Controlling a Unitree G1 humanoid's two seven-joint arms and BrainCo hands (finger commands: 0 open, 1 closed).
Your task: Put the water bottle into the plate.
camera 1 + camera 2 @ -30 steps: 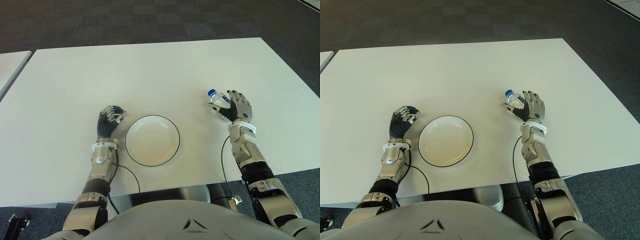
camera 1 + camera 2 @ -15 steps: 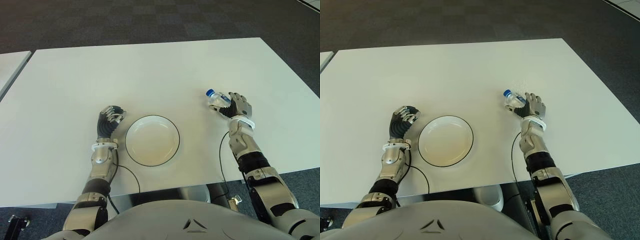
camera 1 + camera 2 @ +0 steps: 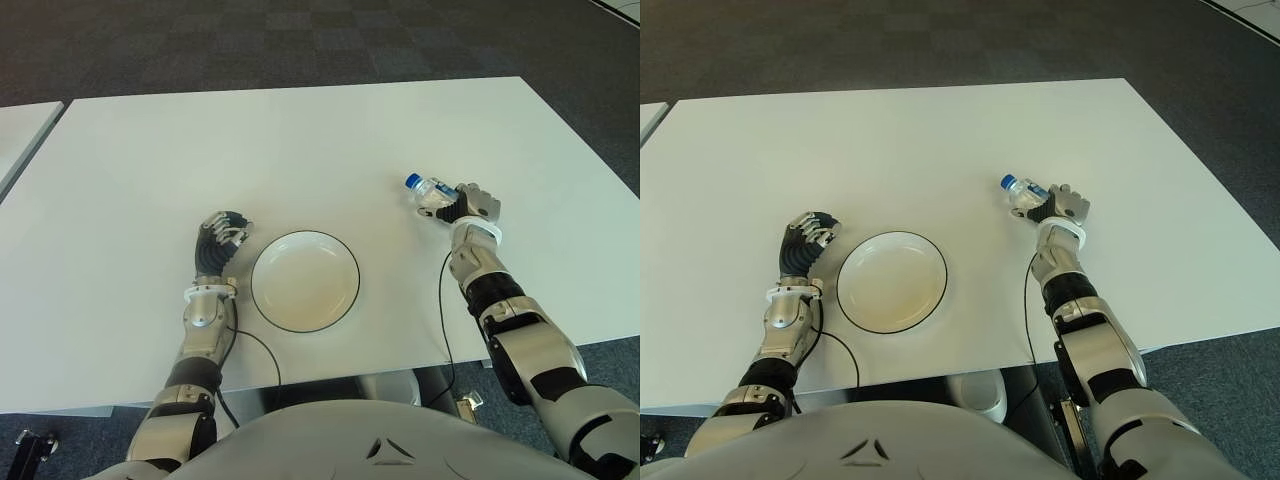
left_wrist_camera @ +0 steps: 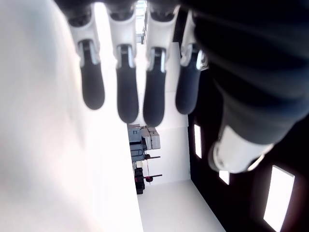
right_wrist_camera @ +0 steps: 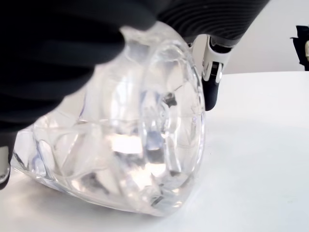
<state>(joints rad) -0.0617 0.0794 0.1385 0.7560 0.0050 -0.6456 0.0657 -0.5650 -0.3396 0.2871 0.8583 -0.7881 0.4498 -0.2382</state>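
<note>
Right wrist view showed the water bottle [image 5: 120, 140] lying on its side on the white table [image 5: 260, 154], the right hand [image 3: 470, 205] wrapped over it with fingers [image 5: 212, 72] curled around its body. It lay well right of the plate [image 3: 304, 281], cap pointing away from the hand. The left hand [image 3: 220, 240] sat just left of the plate, fingers curled and holding nothing.
</note>
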